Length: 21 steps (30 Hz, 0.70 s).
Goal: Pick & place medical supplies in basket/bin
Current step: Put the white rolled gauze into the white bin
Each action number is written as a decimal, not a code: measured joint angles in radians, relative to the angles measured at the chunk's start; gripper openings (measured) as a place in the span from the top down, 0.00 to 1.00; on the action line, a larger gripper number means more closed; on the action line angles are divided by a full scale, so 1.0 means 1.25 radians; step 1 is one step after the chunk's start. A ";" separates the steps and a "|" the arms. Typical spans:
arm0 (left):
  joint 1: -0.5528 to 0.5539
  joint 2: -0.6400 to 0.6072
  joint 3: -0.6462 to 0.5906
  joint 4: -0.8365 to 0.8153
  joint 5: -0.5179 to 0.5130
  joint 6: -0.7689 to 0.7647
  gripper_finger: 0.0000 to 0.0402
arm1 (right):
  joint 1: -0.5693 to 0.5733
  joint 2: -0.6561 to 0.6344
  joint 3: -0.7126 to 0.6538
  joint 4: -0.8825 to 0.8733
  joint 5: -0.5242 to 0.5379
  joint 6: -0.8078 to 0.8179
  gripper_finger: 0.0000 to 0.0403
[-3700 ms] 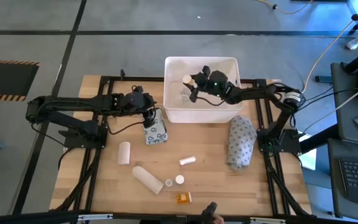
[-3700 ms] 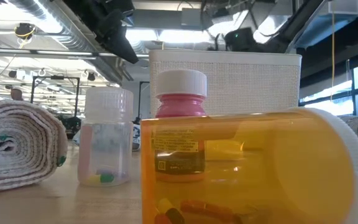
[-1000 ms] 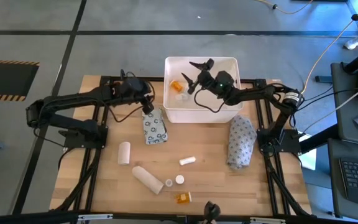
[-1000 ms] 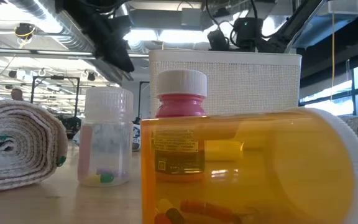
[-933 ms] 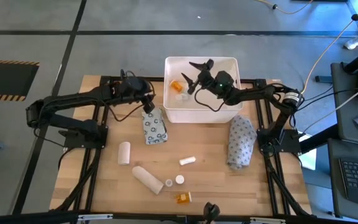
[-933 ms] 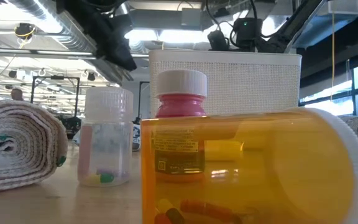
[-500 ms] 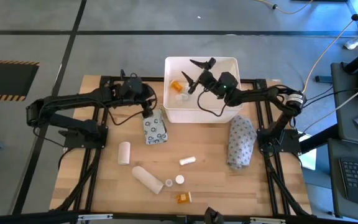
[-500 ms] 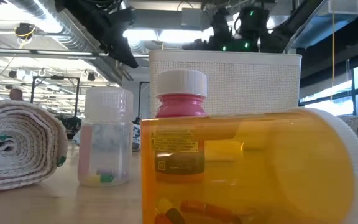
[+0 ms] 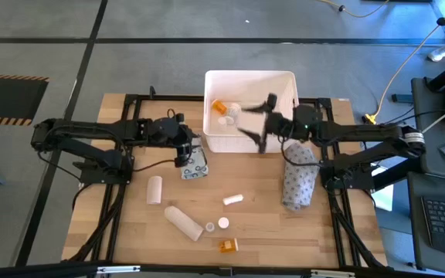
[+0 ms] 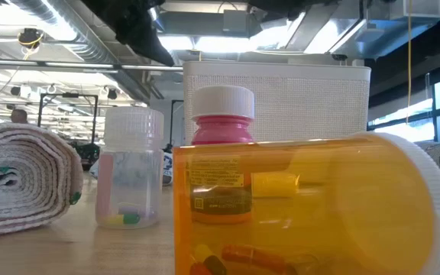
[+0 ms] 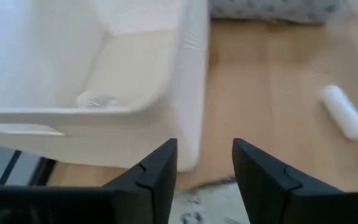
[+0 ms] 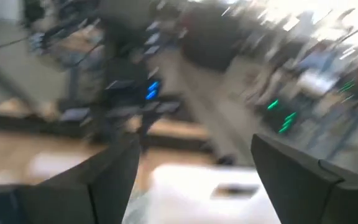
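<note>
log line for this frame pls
left gripper: open, over grey circle-printed packet | right gripper: open, empty, above white plastic tub | tub holds orange pill bottle

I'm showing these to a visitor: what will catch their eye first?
Probably the white bin at the table's far edge, an orange bottle already inside, with the open right gripper over its near wall. In the low view, a big orange pill bottle on its side fills the foreground.
</note>
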 joint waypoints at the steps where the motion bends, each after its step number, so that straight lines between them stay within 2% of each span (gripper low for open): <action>1: -0.017 -0.002 0.000 -0.008 0.002 -0.001 0.63 | 0.018 -0.014 0.000 -0.048 0.000 0.010 0.23; 5: -0.094 -0.012 0.000 -0.022 0.037 0.019 0.62 | 0.084 -0.054 0.000 -0.220 0.000 0.018 0.23; 9: -0.176 -0.011 0.000 -0.027 0.023 -0.012 0.62 | 0.145 -0.057 -0.001 -0.328 0.000 0.083 0.23; 14: -0.241 -0.011 0.000 -0.046 0.004 -0.086 0.61 | 0.198 -0.032 -0.001 -0.350 -0.025 0.198 0.23; 18: -0.280 -0.007 0.000 -0.063 0.002 -0.130 0.61 | 0.254 0.017 -0.001 -0.348 -0.059 0.202 0.23; 21: -0.301 0.000 -0.001 -0.060 -0.001 -0.152 0.61 | 0.287 0.074 -0.001 -0.342 -0.041 0.220 0.23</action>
